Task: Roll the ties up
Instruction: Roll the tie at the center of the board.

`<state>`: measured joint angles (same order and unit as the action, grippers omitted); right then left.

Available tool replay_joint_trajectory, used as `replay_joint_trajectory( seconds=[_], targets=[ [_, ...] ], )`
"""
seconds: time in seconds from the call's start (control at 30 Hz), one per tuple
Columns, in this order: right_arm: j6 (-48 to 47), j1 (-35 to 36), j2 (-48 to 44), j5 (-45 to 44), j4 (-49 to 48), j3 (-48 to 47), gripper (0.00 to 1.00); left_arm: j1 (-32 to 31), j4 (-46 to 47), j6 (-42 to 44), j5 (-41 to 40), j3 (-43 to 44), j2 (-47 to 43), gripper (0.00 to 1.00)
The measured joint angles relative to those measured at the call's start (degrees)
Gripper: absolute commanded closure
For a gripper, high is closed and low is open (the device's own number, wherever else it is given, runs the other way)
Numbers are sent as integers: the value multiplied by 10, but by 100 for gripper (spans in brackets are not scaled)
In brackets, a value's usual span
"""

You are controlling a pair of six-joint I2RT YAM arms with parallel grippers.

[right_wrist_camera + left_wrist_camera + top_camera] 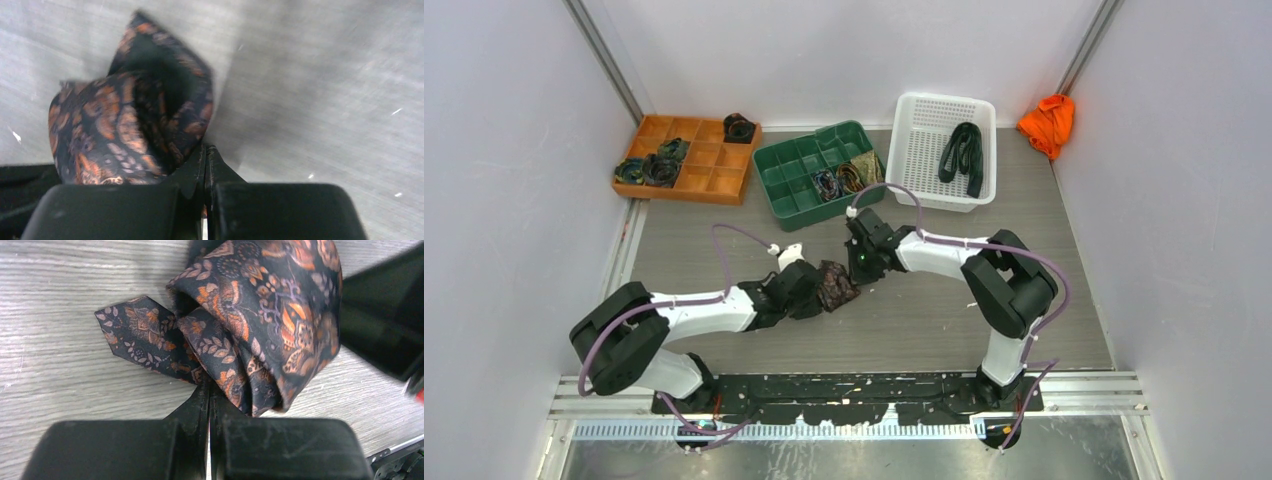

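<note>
Tie (835, 285) lies bunched at the middle of the desk (944, 320), directly between the arms. Left gripper (209, 390) and right gripper (205, 152) are both clamped tight on its fabric from opposite sides. Its pointed tail projects loose.

The left wrist view cut the tie (260, 315) off at its top edge, and the left fingers (192, 412) hid its lower fold. The right wrist view was blurred, the pattern smeared; the right fingers (192, 172) covered the tie's bottom. From above, both hid much of it. Coils (661, 168) in the orange tray (714, 182) and green tray (796, 168) were too small to count.
</note>
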<state>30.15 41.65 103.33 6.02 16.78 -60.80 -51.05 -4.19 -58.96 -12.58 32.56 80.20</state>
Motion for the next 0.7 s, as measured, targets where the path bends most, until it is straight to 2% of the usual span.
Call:
replay_joint_trajectory(
  seconds=[0.33,0.47,0.5,0.53,0.57,0.67,0.7],
  targets=[
    [36,70,-47,-6,10,28,97,0,27,9,-6,3,15,100],
    [45,72,-47,-18,17,28,82,0,30,10,-9,3,16,100],
    [46,72,-47,-26,19,28,81,0,31,10,-9,2,16,100],
    [47,73,-48,-35,21,28,75,0,31,9,-9,2,16,100],
    [47,74,-50,-49,24,28,64,0,32,9,-10,0,14,100],
    [52,72,-75,-98,35,39,49,-1,31,10,-17,-7,5,100],
    [53,71,-90,-114,38,47,46,-1,27,10,-21,-10,-1,100]
  ],
)
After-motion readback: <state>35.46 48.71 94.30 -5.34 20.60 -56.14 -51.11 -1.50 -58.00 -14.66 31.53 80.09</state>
